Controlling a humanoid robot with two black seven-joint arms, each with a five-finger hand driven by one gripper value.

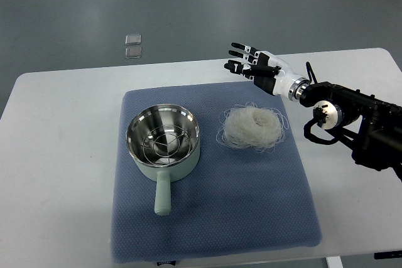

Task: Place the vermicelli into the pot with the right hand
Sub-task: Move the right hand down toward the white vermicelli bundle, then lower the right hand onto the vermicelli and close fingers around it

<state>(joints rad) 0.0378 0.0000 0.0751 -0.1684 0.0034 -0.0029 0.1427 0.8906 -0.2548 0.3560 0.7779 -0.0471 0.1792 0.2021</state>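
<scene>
1. Vermicelli (253,127): loose white nest on blue mat (213,218), just right of pot (164,142).
2. Pot: pale green, steel interior, handle toward camera.
3. Right hand (254,66): fingers spread, empty, beyond the vermicelli, apart from it.
4. Table (56,155): white.

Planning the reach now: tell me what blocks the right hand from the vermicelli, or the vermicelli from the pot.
Nothing visible. The right hand hovers open beyond the vermicelli, with bare blue mat between vermicelli and pot.
</scene>
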